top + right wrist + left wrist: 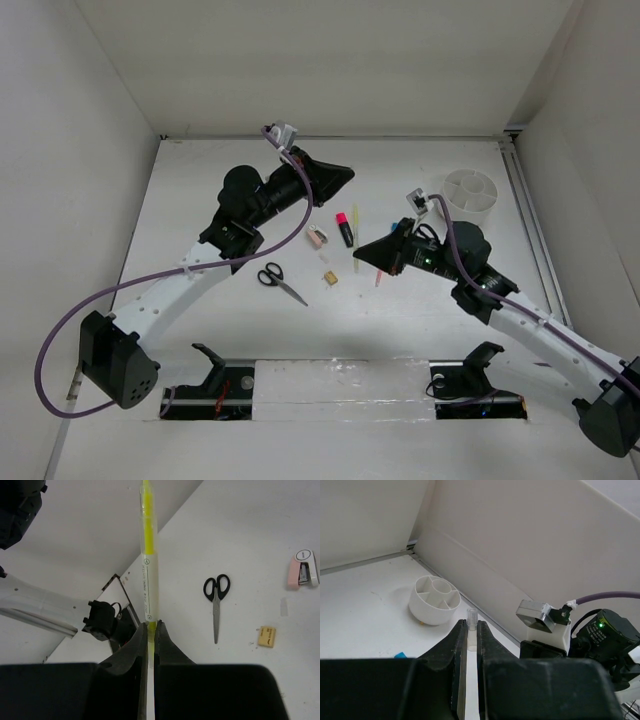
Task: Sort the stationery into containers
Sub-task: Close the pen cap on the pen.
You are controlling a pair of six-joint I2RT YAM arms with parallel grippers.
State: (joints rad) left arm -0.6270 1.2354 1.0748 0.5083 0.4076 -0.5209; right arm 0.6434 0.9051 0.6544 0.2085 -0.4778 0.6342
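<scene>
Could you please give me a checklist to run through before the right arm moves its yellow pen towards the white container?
1. Right gripper shut on the thin yellow clear-barrelled pen: ok.
2. Hold position: gripped near one end, most of the pen sticking out, may swing: not ok.
3. Round white divided container upright, visible compartments look empty: ok.
4. Path: left gripper, shut on a thin clear tube, faces the same container, so the arms could clash: not ok.
5. Black-handled scissors lying flat, away from the pen: ok.
6. Compartment meant for pens: cannot tell.

Bright, even overhead light, soft shadows, near fingers [125, 680] dark and blurred.
</scene>
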